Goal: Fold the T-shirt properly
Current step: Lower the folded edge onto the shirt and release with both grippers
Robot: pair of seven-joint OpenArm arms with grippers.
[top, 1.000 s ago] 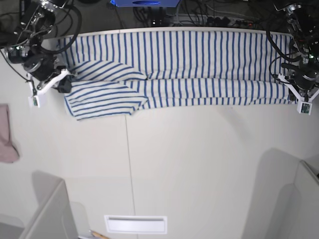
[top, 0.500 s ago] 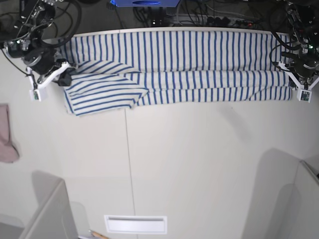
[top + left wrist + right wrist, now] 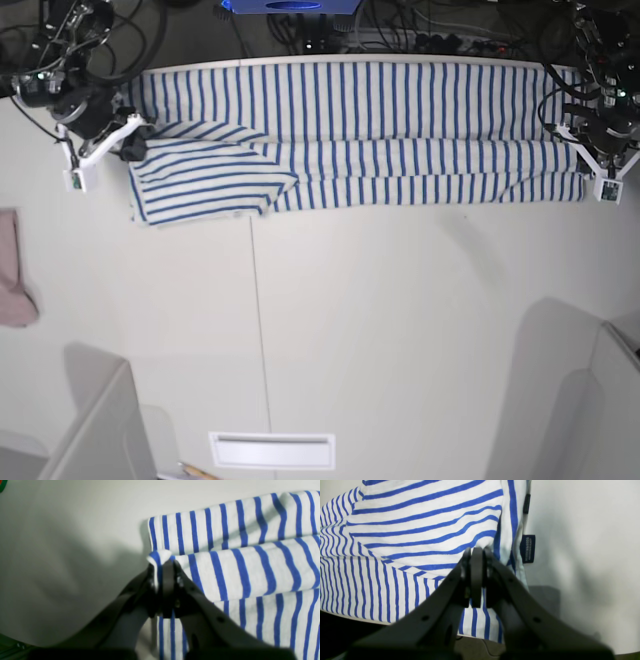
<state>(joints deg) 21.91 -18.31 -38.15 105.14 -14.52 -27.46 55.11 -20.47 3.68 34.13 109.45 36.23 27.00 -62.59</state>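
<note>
While both your grippers, left gripper [image 3: 163,573] and right gripper [image 3: 476,560], pinch the T-shirt [image 3: 380,125] tight at the table's [image 3: 400,330] far edge, only one long fold is made; more folds remain.

**T-shirt: position on table**

T-shirt [image 3: 360,135] lies lengthwise along the far edge of the table [image 3: 400,330], its near long edge folded over onto itself. Right gripper [image 3: 128,150] at the shirt's end on the base view's left; left gripper [image 3: 590,165] at the opposite end. Pink cloth [image 3: 14,270] lies well apart, nearer than the shirt, at the table's left edge.
</note>
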